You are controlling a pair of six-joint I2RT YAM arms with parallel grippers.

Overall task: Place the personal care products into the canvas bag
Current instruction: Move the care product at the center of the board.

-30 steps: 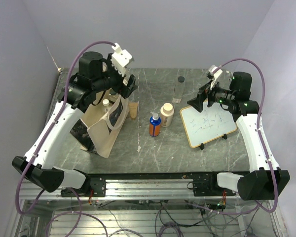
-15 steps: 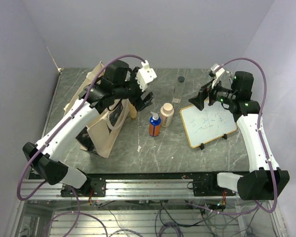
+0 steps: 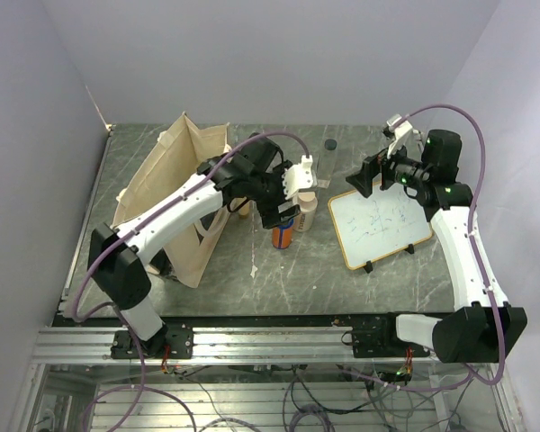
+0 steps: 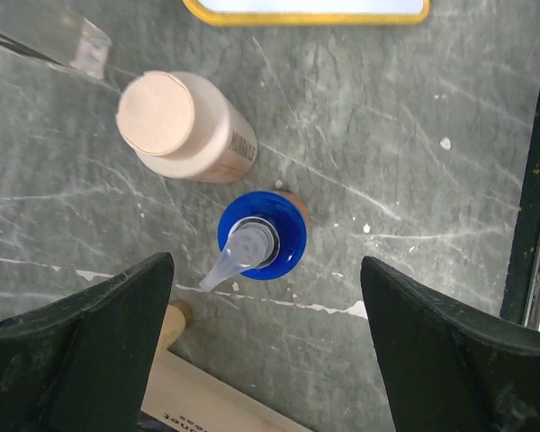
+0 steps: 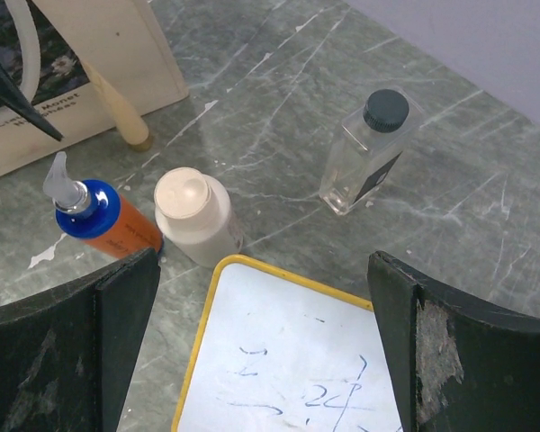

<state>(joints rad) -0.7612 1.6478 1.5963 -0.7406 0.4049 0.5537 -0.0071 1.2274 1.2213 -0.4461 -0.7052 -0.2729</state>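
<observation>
Blue bottle (image 4: 261, 236) stands upright mid-frame, between the left gripper's (image 4: 265, 265) wide-open jaws; right gripper (image 5: 263, 261), also open, is farther.

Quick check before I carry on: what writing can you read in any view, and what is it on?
"Monet": second word of a caption line under the dark print on the canvas bag; the other words are blurred.
"24": handwritten on the whiteboard, uncertain; the other scribbles are illegible.
Side label on the cream bottle: too small to read.
Dark label on the clear bottle: unreadable.
Blue-and-orange bottle: text too small to read.
</observation>
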